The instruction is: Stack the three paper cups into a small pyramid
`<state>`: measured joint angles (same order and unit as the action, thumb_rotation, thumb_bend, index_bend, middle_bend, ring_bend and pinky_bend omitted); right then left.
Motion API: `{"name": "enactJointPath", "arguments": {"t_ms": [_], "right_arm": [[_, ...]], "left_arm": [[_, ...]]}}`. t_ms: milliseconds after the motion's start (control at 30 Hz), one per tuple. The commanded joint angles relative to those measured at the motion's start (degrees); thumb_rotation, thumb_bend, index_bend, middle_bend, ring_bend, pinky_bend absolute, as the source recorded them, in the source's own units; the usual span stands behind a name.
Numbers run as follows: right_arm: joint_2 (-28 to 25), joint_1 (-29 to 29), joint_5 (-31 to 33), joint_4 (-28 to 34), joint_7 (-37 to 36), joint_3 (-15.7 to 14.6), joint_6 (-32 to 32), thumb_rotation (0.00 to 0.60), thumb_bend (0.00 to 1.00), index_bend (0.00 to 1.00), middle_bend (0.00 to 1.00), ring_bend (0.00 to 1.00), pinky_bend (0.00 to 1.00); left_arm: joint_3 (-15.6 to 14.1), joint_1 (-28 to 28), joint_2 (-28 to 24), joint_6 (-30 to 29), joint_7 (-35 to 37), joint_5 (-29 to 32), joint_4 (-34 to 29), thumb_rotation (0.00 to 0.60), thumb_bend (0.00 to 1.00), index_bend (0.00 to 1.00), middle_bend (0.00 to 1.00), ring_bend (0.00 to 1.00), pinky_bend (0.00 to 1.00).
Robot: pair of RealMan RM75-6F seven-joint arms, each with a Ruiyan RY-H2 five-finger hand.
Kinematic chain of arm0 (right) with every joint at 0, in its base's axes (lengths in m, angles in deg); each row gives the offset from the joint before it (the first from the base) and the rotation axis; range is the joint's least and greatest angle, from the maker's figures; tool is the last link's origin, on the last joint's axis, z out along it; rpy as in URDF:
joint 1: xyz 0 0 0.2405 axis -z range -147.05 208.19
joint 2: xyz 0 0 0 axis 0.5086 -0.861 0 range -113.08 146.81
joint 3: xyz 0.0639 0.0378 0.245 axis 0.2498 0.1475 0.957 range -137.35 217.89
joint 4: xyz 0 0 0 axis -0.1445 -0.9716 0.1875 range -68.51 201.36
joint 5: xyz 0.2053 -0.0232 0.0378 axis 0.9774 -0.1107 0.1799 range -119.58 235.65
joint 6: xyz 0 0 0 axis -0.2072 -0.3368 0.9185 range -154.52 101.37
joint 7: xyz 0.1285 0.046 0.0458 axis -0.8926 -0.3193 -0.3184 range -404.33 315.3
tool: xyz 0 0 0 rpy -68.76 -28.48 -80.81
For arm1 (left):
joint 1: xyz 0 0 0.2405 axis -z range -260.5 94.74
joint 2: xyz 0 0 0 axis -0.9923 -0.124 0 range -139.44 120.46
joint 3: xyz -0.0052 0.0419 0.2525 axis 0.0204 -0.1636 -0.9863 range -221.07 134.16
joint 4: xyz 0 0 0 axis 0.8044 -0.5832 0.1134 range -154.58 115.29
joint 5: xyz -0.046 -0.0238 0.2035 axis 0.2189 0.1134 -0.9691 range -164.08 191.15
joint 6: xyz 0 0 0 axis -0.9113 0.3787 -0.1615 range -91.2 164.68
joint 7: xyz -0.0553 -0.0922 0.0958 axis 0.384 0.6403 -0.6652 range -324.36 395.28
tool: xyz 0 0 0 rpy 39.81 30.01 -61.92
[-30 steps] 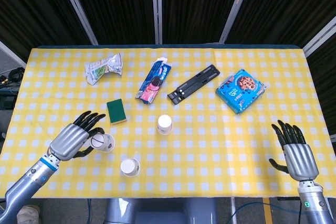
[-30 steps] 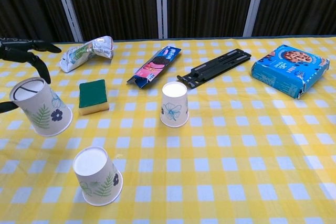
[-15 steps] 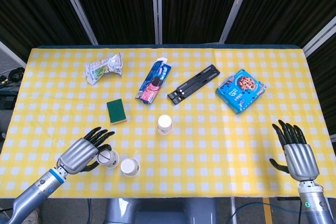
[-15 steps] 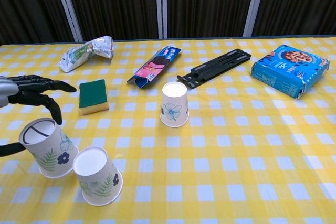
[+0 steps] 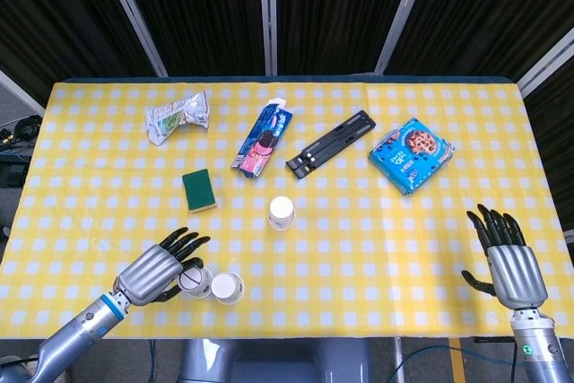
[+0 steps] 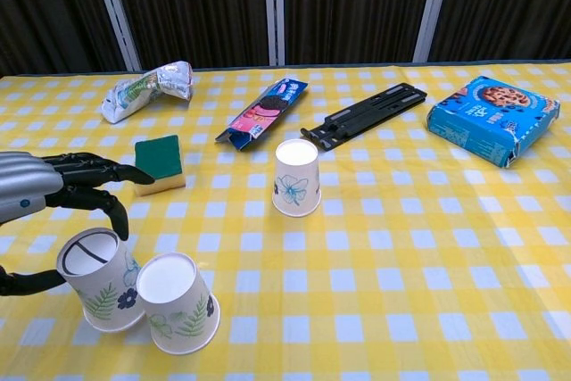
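Yellow checked surface (image 5: 359,248) first; my left hand (image 5: 154,273) grips one paper cup (image 6: 100,279), pressed against its neighbour (image 6: 181,302), which tilts and could topple. Third cup (image 6: 296,177) stands apart. Right hand (image 5: 511,266) spread, empty.

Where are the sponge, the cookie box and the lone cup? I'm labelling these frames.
sponge (image 6: 161,159), chest view: green top face.
cookie box (image 6: 492,116), chest view: printed lid.
lone cup (image 5: 282,213), head view: upturned white base.

Head view looks steeply down; chest view low, closer; both share the table (image 5: 359,248).
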<state>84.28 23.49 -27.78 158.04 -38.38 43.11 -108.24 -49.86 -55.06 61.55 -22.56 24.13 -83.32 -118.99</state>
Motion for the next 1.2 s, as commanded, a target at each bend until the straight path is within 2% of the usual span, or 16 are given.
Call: {"name": "enactJointPath", "arguments": {"t_ms": [33,500,800,900,1033,1100,1200], "right_arm": [[0.00,-0.02,0.06,0.02,0.06,0.02,0.07,0.600,0.07,0.00,0.00,0.00,0.00],[-0.12,-0.01,0.16,0.15,-0.01,0.04,0.16,0.600,0.07,0.00,0.00,0.00,0.00],[-0.12,-0.06,0.43,0.09,0.06,0.07,0.44,0.600,0.07,0.00,0.00,0.00,0.00],[-0.16,-0.08,0.54,0.15,0.06,0.07,0.55,0.600,0.07,0.00,0.00,0.00,0.00],[-0.27,-0.06,0.73,0.28,0.15,0.07,0.68,0.600,0.07,0.00,0.00,0.00,0.00],[-0.29,-0.07,0.73,0.35,0.15,0.09,0.68,0.600,0.07,0.00,0.00,0.00,0.00],[-0.26,-0.11,0.74,0.33,0.24,0.04,0.82,0.600,0.07,0.00,0.00,0.00,0.00]], "left_arm": [[0.05,0.08,0.76,0.37,-0.52,0.39,0.31,0.600,0.44,0.38,0.00,0.00,0.00],[-0.22,0.38,3.57,1.17,-1.04,0.96,1.01,0.600,0.44,0.38,0.00,0.00,0.00],[0.64,0.67,5.81,1.88,-2.94,2.69,0.99,0.600,0.44,0.37,0.00,0.00,0.00],[0.69,0.73,6.16,1.99,-3.26,2.95,0.90,0.600,0.39,0.29,0.00,0.00,0.00],[0.37,0.80,5.96,2.29,-3.30,3.24,0.57,0.600,0.28,0.07,0.00,0.00,0.00],[0.22,0.76,5.68,2.17,-3.20,3.29,0.51,0.600,0.26,0.01,0.00,0.00,0.00],[-0.14,0.26,5.04,1.22,-2.90,3.12,0.46,0.600,0.25,0.00,0.00,0.00,0.00]]}}
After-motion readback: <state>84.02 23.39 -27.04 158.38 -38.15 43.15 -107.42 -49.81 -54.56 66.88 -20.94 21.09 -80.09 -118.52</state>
